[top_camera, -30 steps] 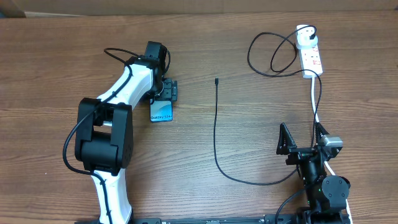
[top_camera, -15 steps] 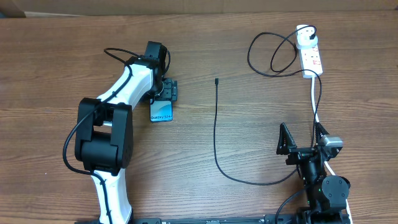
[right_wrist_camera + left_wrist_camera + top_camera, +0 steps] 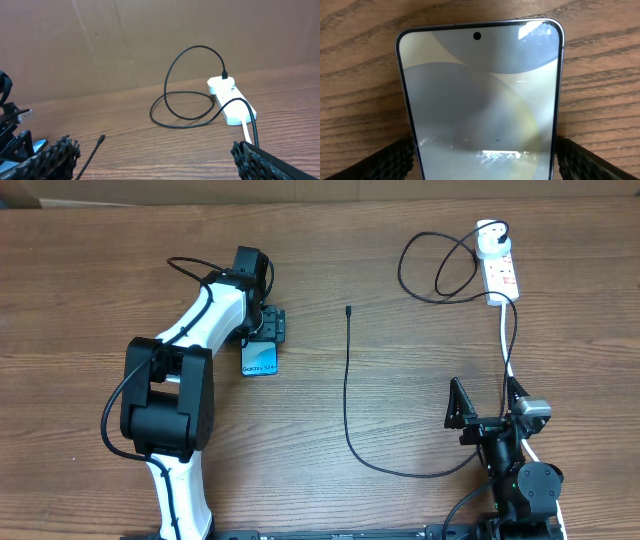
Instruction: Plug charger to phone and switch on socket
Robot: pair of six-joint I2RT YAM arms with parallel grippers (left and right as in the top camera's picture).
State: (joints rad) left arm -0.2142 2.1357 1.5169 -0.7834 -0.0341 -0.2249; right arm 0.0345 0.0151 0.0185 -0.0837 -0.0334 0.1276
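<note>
A slim smartphone, the phone (image 3: 260,360), lies flat and face up on the wooden tabletop. It has pale metal edges, a pale blue-grey gradient screen and a small camera hole at one short end. The left end effector (image 3: 270,330) sits low over the phone, its jaws spread wide. One textured black finger (image 3: 395,160) lies along each long edge. The pads look right against those edges, but I cannot tell whether they clamp the phone or only flank it.

On the right arm's side of the phone, well apart from it, lies the small black connector tip of the charger (image 3: 347,400). Its thin cable curves and loops farther from the phone to a round white plug seated in the socket (image 3: 503,278), a white strip with red switches. Farthest from the phone, the right end effector (image 3: 487,408) stands fully spread, holding and touching nothing.
</note>
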